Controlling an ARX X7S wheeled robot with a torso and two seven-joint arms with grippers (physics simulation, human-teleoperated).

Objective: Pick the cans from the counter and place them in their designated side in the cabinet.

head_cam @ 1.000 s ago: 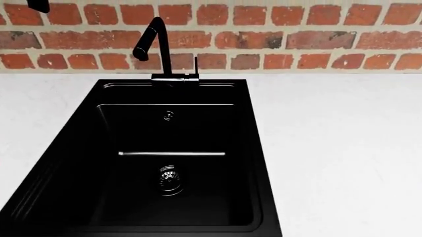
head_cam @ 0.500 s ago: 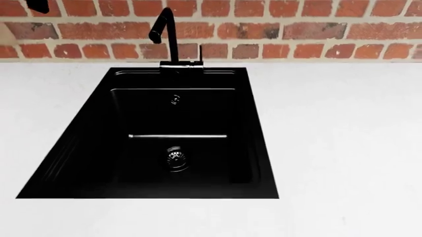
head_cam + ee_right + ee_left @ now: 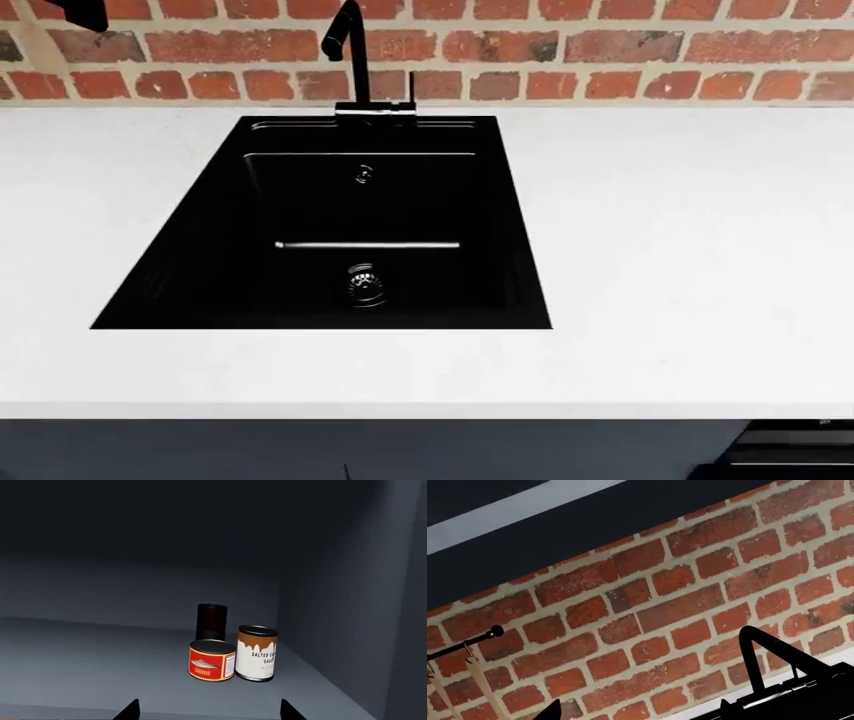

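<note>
Two cans (image 3: 232,659) side by side on cabinet shelf (image 3: 100,680), seemingly touching

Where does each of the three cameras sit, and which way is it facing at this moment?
Head view: high up, looking down over the white counter, sink and tap; a bit of a gripper shows at the top left.
Left wrist view: raised, facing the brick wall and the tap, which the head view shares.
Right wrist view: facing a dark shelf holding two cans and a dark cylinder; only fingertips show.
</note>
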